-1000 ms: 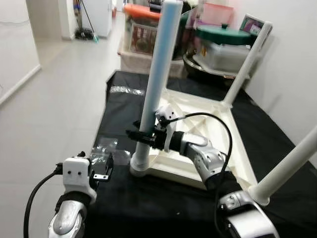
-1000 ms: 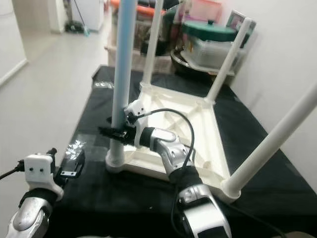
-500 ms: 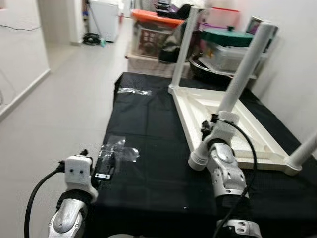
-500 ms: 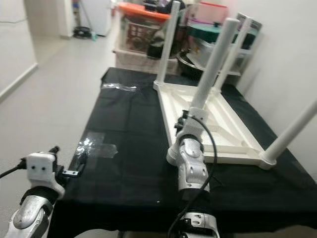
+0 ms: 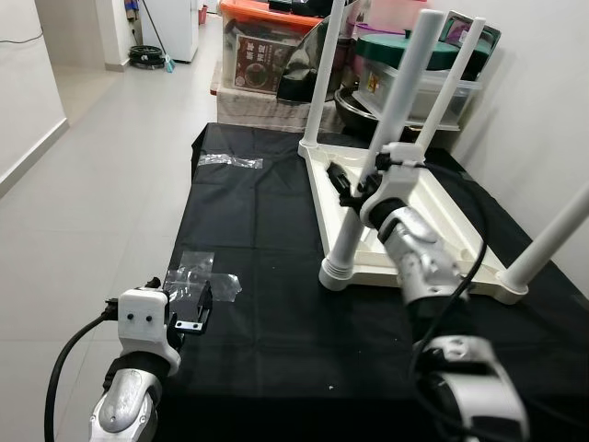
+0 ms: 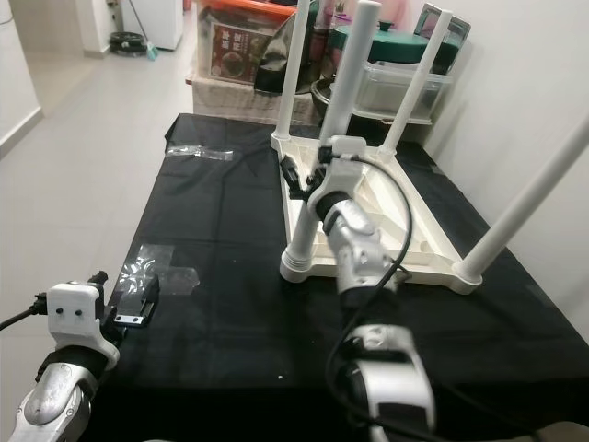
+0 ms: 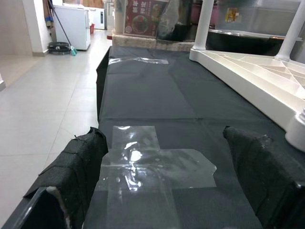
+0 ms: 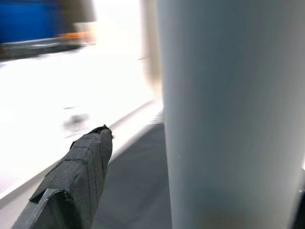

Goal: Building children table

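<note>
A white children's table (image 5: 433,214) lies upside down on the black cloth with its legs pointing up. My right gripper (image 5: 352,187) reaches out to the near-left leg (image 5: 345,241) about halfway up. In the right wrist view that leg (image 8: 228,114) stands between the open fingers, and there is a gap between it and one finger (image 8: 78,179). My left gripper (image 5: 189,309) hovers open and empty at the cloth's front-left corner, over a patch of clear tape (image 7: 152,162).
Behind the cloth stand storage bins: an orange-lidded box (image 5: 267,41), a green-lidded container (image 5: 414,57) and a dark pot. Another strip of clear tape (image 5: 230,161) lies at the far left. A wall runs along the right, and tiled floor drops away on the left.
The camera has shifted. Relative to the tape patch, the table's near-left corner has moved right, away from it. My right gripper stays at the same leg; the left gripper has not moved.
</note>
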`<state>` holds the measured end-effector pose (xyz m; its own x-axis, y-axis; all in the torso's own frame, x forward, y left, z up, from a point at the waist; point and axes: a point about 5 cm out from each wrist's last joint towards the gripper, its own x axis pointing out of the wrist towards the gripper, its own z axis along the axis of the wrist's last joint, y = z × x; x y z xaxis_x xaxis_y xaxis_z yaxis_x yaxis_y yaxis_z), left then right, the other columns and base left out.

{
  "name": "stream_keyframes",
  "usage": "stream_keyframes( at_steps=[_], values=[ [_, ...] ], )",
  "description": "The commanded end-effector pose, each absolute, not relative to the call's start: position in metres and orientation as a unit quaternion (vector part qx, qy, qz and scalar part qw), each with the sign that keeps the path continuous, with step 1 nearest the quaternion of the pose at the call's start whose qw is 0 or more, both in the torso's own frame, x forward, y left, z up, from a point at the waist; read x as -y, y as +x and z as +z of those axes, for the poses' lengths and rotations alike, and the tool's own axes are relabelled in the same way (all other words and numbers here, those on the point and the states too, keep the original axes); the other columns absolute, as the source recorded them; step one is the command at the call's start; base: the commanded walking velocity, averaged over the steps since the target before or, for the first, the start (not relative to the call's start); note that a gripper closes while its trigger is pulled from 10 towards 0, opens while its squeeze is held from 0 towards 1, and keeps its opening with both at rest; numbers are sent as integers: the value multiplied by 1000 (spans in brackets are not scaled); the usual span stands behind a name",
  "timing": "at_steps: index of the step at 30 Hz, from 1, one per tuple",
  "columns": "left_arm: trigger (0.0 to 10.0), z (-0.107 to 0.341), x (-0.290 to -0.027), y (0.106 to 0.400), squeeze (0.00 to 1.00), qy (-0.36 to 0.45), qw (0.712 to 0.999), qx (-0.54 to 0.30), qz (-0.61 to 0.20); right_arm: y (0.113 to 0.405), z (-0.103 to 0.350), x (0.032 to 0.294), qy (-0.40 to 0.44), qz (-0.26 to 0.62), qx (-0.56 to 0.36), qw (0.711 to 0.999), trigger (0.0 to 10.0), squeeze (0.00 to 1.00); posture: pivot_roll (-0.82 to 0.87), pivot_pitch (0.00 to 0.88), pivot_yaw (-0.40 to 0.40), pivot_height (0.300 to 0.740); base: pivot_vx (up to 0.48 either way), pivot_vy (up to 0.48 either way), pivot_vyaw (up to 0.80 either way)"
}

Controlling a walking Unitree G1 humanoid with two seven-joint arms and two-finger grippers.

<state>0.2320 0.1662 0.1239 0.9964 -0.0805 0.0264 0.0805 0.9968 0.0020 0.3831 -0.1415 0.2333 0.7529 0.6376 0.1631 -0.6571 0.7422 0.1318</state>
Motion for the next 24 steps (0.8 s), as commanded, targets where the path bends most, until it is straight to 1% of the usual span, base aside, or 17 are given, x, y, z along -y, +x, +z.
stream_keyframes(
  at_steps=[1, 2, 5, 6, 7, 8, 11, 13, 16, 17, 18, 19, 20, 21, 22, 23, 24],
  values=[
    [10000, 120, -162, 233, 0, -3, 999, 7, -49, 376, 225, 124, 95, 437, 37, 894, 10000, 0, 106, 0, -181, 740, 0, 0, 0],
    [10000, 120, -161, 233, 0, -3, 999, 8, -50, 369, 218, 120, 80, 498, 25, 863, 10000, 0, 106, 0, -181, 740, 0, 0, 0],
    [10000, 121, -161, 233, 0, -2, 999, 8, -49, 363, 210, 112, 62, 539, 10, 840, 10000, 0, 106, 0, -181, 740, 0, 0, 0],
    [10000, 120, -162, 233, 0, -2, 999, 8, -47, 356, 199, 101, 44, 578, -5, 815, 2667, 0, 117, 0, -192, 740, 0, 0, 0],
    [10000, 120, -162, 233, 0, -2, 999, 8, -47, 356, 199, 101, 44, 578, -5, 815, 2667, 0, 117, 0, -192, 740, 0, 0, 0],
    [10000, 120, -162, 233, 0, -1, 999, 8, -46, 350, 191, 91, 42, 599, -16, 799, 0, 0, 125, 0, -197, 740, 0, 0, 0],
    [10000, 120, -164, 231, 0, 1, 999, 8, -42, 344, 179, 75, 52, 603, -25, 796, 0, 0, 130, 0, -194, 740, 0, 0, 0],
    [10000, 120, -164, 230, 0, 1, 999, 6, -42, 354, 169, 73, 68, 522, -37, 850, 0, 0, 121, 0, -190, 740, 0, 0, 0],
    [10000, 120, -164, 229, 0, 1, 999, 6, -42, 359, 165, 75, 72, 490, -46, 867, 0, 0, 116, 0, -187, 740, 0, 0, 0],
    [10000, 119, -164, 229, 0, 0, 999, 5, -43, 368, 160, 82, 70, 411, -60, 907, 0, 0, 113, 0, -185, 740, 0, 0, 0],
    [10000, 119, -164, 229, 0, 0, 999, 5, -43, 368, 160, 82, 70, 411, -60, 907, 0, 0, 113, 0, -185, 740, 0, 0, 0],
    [10000, 119, -164, 229, 0, 0, 999, 4, -43, 380, 151, 108, 55, 235, -93, 966, 0, 0, 108, 0, -181, 740, 0, 0, 0],
    [10000, 119, -164, 229, 0, 0, 999, 4, -43, 380, 151, 108, 55, 235, -93, 966, 0, 0, 108, 0, -181, 740, 0, 0, 0],
    [10000, 119, -164, 229, 0, 0, 999, 4, -43, 382, 144, 134, 45, 89, -116, 988, 0, 0, 103, 0, -179, 740, 0, 0, 0],
    [10000, 119, -164, 229, 0, 0, 999, 4, -43, 382, 144, 134, 45, 89, -116, 988, 0, 0, 103, 0, -179, 740, 0, 0, 0],
    [10000, 118, -164, 228, 0, 0, 999, 3, -44, 376, 142, 159, 31, -40, -115, 992, 0, 0, 106, 0, -178, 740, 0, 0, 0],
    [10000, 118, -165, 228, 0, -1, 999, 2, -44, 369, 142, 173, 22, -106, -107, 988, 0, 0, 105, 0, -176, 740, 0, 0, 0]
  ],
)
